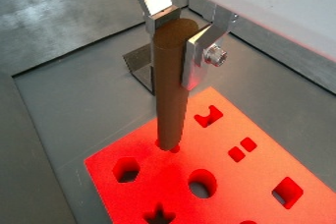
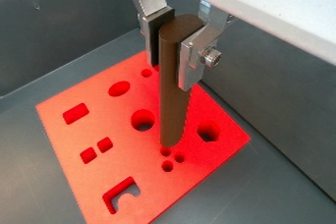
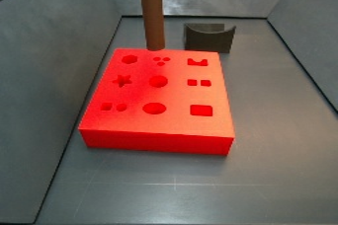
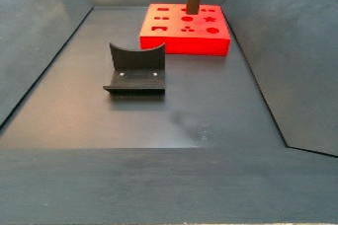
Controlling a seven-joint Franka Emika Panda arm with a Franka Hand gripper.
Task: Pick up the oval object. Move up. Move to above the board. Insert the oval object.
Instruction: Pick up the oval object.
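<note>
We are pinching the oval object [image 2: 174,90] in the gripper [image 2: 176,37], its tip held above the board [image 2: 92,125]. Insertion step, we judge; next is lowering straight down, keeping the peg upright.

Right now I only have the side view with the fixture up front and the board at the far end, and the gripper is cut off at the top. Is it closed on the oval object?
Observer: Yes. In both wrist views the gripper has its fingers clamped on the upper part of the oval object.
Operator: Is the tip at a cut-out?
Observer: In a wrist view the tip hovers above the board and only appears to meet a small cut-out near one edge. I cannot tell how high it hovers.
Operator: Is it leaning?
Observer: In a side view it stands upright, with the fixture behind the board and apart from it.
</note>
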